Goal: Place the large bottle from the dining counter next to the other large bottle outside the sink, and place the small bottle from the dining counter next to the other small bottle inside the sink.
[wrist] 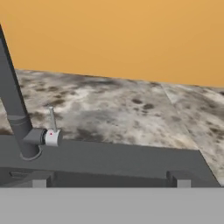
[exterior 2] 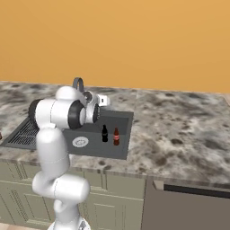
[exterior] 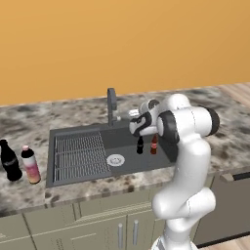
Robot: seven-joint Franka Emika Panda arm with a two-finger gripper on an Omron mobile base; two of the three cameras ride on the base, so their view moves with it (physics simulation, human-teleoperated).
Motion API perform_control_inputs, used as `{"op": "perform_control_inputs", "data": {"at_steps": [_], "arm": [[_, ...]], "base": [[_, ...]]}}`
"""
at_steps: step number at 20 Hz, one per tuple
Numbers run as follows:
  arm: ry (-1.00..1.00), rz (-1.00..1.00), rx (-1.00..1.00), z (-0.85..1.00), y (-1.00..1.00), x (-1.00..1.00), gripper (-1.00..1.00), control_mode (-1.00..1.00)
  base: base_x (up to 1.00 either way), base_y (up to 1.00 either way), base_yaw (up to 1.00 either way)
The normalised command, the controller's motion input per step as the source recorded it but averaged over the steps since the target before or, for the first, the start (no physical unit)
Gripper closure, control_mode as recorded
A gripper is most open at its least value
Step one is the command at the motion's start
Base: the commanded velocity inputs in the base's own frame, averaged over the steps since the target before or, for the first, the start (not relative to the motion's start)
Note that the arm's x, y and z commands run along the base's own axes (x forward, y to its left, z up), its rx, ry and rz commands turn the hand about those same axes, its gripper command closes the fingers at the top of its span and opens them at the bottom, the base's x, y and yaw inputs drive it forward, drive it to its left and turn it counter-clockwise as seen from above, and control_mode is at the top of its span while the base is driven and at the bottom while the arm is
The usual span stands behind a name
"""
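Small bottles: two in sink (exterior: 78, 171), dark (exterior: 140, 145), red (exterior: 154, 144); large: two beside; gripper (wrist: 109, 183) open.

Plain orange wall (exterior: 122, 44) behind marble counter (exterior 2: 179, 130)

The speckled grey-brown marble-look tabletop (exterior: 29, 188) has a smooth, dull stone finish. Set into it, the dark grey rectangular sink (exterior: 122, 139) looks matt, like coated metal, and its ribbed rack (exterior: 80, 156) shows fine ridges. The dark curved tap (wrist: 15, 113) is smooth and matt, with a paler glossy lever (wrist: 51, 131). The tall, nearly black cola-like bottle (exterior: 10, 160) shines slightly; the pale pink bottle with a white neck band (exterior: 31, 165) looks like smooth plastic.
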Motion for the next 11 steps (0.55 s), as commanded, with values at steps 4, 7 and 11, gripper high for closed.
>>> {"op": "perform_control_inputs", "data": {"at_steps": [4, 7, 11], "arm": [[0.00, 0.00, 0.09, 0.15, -0.30, -0.25, -1.00, -1.00], [0.00, 0.00, 0.07, 0.00, -0.39, -0.30, -1.00, -1.00], [0.00, 0.00, 0.08, 0.00, -0.54, -0.31, -1.00, -1.00]], "base": [[0.00, 0.00, 0.00], [0.00, 0.00, 0.00], [0.00, 0.00, 0.00]]}}
